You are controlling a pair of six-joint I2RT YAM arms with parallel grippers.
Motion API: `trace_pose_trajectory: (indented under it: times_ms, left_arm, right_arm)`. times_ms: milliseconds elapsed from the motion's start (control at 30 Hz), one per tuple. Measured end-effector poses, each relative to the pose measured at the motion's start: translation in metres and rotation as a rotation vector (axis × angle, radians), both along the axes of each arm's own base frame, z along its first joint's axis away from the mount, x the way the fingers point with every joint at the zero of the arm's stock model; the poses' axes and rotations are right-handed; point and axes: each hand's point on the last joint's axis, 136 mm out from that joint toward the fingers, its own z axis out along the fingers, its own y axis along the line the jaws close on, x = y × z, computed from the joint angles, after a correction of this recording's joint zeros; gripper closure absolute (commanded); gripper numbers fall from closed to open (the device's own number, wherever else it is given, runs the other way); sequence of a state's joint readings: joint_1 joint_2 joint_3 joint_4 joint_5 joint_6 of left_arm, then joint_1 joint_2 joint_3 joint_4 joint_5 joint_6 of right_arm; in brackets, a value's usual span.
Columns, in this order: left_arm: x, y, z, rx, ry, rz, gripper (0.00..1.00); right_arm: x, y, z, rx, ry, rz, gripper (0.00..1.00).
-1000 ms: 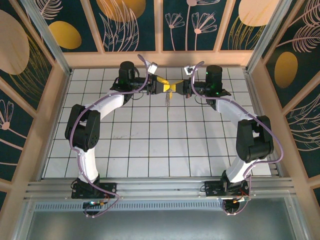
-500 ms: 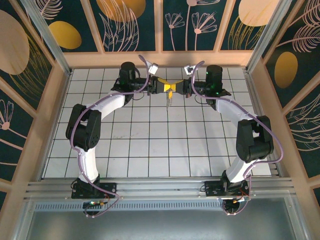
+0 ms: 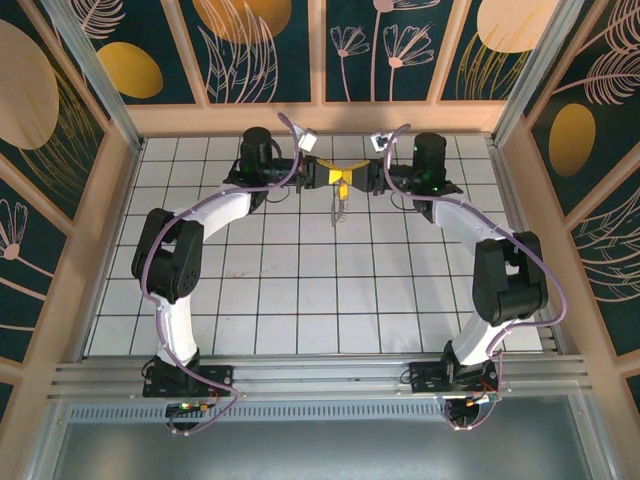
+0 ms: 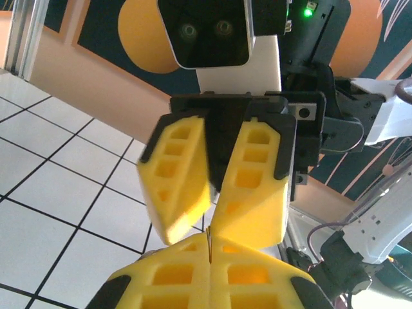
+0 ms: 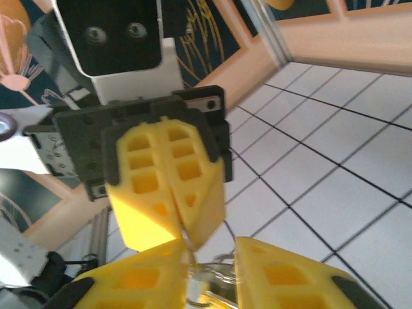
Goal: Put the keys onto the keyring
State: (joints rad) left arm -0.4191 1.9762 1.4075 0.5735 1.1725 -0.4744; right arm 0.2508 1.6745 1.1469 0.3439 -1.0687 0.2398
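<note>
Reaching in from the left side, the left tool [image 3: 334,176] hangs above the white-tiled counter [image 3: 300,290], close to the middle of its far edge. Its yellow fingers [image 5: 158,180] are pressed flat together with no gap. A thin strand sits pinched in the seam between them, and it looks to be the wire of the keyring [image 3: 340,205], though the strand is too fine to be sure. The keyring dangles straight down from the point where the two tools meet, clear of the tiles. Just to the right, tip to tip with the left tool, is the right tool [image 3: 346,180]. Its fingers [image 4: 177,174] stand partly apart in a narrow V and clamp nothing. In the right wrist view, pale metal loops of the keyring lie in the gap between that tool's own two fingers, low in the picture.
</note>
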Motion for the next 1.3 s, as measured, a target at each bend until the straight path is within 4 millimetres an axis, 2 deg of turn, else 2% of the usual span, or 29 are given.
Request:
trace_pose_trajectory:
  times_ms: [100, 200, 367, 567, 700, 1033, 1300]
  left_arm:
    - [-0.003, -0.001, -0.008, 0.002, 0.026, 0.012, 1.00]
    - [-0.005, -0.001, -0.012, -0.005, 0.040, 0.031, 1.00]
    - [-0.009, 0.004, -0.003, -0.045, 0.040, 0.065, 1.00]
    - [-0.013, 0.006, 0.014, -0.105, 0.022, 0.081, 1.00]
    - [-0.018, 0.002, 0.022, -0.131, 0.017, 0.073, 1.00]
    - [-0.028, -0.005, 0.030, -0.148, 0.017, 0.046, 1.00]
    - [-0.030, -0.005, 0.032, -0.152, 0.011, 0.042, 1.00]
  right_arm:
    - [-0.003, -0.012, -0.003, 0.006, 0.008, -0.057, 0.65]
    - [-0.009, -0.025, 0.004, 0.024, -0.007, -0.128, 0.65]
    - [-0.020, -0.041, 0.012, 0.059, -0.047, -0.244, 0.62]
    - [-0.027, -0.050, -0.009, 0.077, -0.027, -0.335, 0.54]
    - [-0.033, -0.046, -0.018, 0.083, -0.015, -0.333, 0.53]
    - [-0.049, -0.020, -0.004, 0.114, -0.083, -0.253, 0.52]
    - [-0.047, -0.001, -0.012, 0.100, -0.075, -0.209, 0.57]
